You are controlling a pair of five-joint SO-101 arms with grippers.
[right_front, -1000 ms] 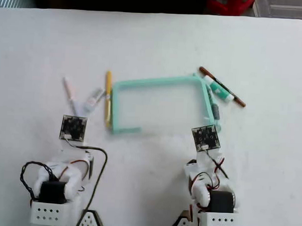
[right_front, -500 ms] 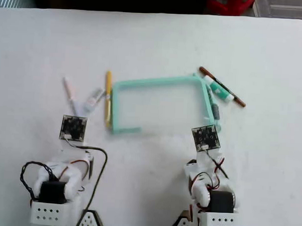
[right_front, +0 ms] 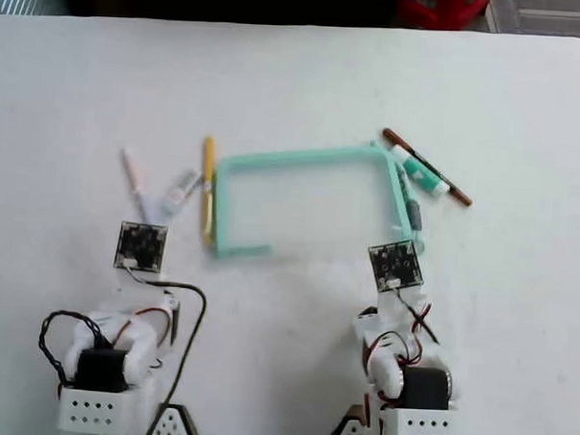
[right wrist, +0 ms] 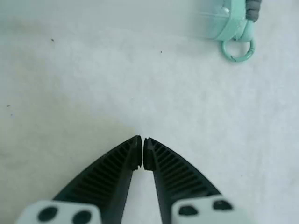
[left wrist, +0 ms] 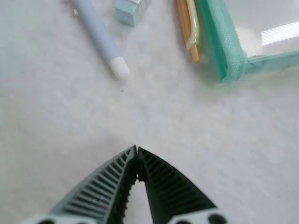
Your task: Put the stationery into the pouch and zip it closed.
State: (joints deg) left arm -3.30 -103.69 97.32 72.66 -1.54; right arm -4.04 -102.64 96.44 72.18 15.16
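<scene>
Pouch (right_front: pixel 292 160): clear panel, mint-green edging; lies flat near the middle of the table (right_front: pixel 296 73).
Ring (right wrist: pixel 238 50): mint loop at the pouch's 4 o'clock corner, next to the grey zip pull (right_front: pixel 414 215).
Yellow pen (right_front: pixel 208 185): at the pouch's 9 o'clock, lying along its edge and touching it.
Small block (right_front: pixel 181 189): pale, just beyond the yellow pen at 9 o'clock.
Pale pen (right_front: pixel 135 177): farther out at 9 o'clock, near the small block.
Marker (right_front: pixel 419 173): green and white, just beside the pouch's 2 o'clock corner.
Brown pen (right_front: pixel 427 168): alongside the marker, on its outer side.
Left gripper (left wrist: pixel 137 151): at the pouch's 8 o'clock, over bare table; fingers pressed together, nothing between them.
Right gripper (right wrist: pixel 142 142): at the pouch's 5 o'clock, near the ring; fingers pressed together, nothing between them.
</scene>
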